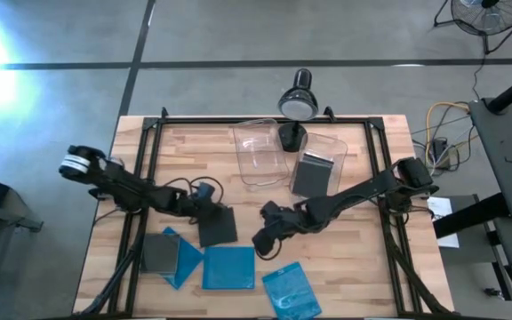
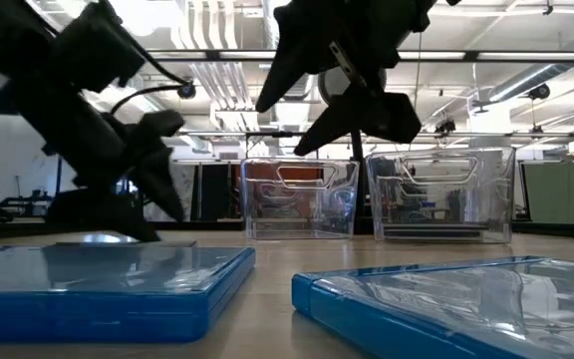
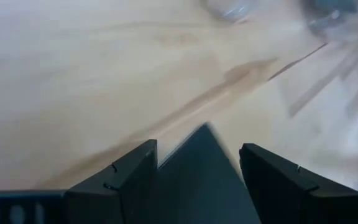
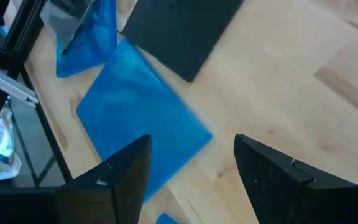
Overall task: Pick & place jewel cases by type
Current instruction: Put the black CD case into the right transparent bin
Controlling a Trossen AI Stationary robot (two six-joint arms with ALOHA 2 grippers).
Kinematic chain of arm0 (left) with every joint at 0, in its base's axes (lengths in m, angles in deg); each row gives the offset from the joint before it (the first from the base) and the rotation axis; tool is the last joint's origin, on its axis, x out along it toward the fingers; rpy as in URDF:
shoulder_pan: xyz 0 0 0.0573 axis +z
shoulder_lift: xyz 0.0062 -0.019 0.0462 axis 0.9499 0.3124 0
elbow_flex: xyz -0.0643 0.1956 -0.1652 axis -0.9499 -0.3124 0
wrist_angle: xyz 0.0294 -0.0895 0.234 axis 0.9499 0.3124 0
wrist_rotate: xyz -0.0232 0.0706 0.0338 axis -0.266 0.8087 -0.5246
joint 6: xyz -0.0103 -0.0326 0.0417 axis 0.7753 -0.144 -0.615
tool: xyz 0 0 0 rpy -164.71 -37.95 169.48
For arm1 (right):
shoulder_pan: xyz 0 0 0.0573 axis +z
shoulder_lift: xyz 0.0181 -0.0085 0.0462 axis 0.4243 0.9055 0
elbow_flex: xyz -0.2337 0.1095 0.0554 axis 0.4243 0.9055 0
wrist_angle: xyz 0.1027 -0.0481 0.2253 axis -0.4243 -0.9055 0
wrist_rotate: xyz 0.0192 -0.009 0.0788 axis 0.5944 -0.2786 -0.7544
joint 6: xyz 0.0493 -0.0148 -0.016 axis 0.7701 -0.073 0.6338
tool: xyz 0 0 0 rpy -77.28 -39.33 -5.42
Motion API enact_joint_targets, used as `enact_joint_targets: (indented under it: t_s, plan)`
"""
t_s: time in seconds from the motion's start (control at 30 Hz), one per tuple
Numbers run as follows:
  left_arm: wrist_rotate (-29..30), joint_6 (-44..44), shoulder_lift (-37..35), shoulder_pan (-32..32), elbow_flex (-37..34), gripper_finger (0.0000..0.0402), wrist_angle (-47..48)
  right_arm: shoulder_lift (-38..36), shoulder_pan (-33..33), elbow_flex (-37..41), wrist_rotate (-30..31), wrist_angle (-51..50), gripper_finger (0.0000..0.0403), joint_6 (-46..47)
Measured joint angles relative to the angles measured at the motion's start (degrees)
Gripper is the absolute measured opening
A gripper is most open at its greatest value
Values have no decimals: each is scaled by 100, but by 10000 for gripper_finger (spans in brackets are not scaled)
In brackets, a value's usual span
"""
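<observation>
Left end effector point(image 1: 210, 210) is at the edge of a dark jewel case point(image 1: 218, 226) on the tabletop point(image 1: 363, 267); right end effector point(image 1: 262, 238), fingers spread, hovers above a blue jewel case point(image 1: 228, 268).

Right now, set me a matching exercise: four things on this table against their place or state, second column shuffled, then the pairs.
Things:
1. left gripper
2. right gripper
3. right clear bin
4. left clear bin

Places or states:
A. holds a dark jewel case
B. open above bare wood, just right of a blue jewel case
C. has no case inside
D. at the edge of a dark jewel case lying on the table

Pairs: 1-D, 2-B, 3-A, 4-C
</observation>
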Motion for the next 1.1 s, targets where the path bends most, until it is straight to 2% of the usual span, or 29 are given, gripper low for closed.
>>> enact_joint_targets:
  t_s: [0.1,0.23,0.3,0.37,0.53,0.6,0.7,0.87,1.0,1.1]
  plan:
    - [-110,-273,-60,225,1,213,-382,0,-11,0,2,5,224,-6]
    - [-559,-875,-571,403,112,213,185,-15,-9,4,0,-5,224,-13]
    - [-943,-1100,-871,386,283,213,885,-20,-9,4,0,-16,224,-4]
    - [-1136,-1247,-1157,262,440,213,2003,-16,-9,6,-2,-48,224,-2]
    - [-1210,-1051,-1645,-128,986,213,4679,-15,-9,24,-28,-82,224,-22]
    - [-1249,-727,-1736,-302,1059,213,5200,-13,-20,35,-65,-89,224,19]
    - [-1541,-164,-1843,-532,988,213,5193,-13,-81,63,-387,-77,224,287]
    - [-1560,498,-1826,-771,596,213,4590,240,-243,97,-601,121,224,556]
    - [-1679,730,-1773,-781,230,213,3863,638,-402,72,-750,801,224,562]
    - [-1656,768,-1729,-776,119,214,3724,991,-530,-52,-737,917,224,609]
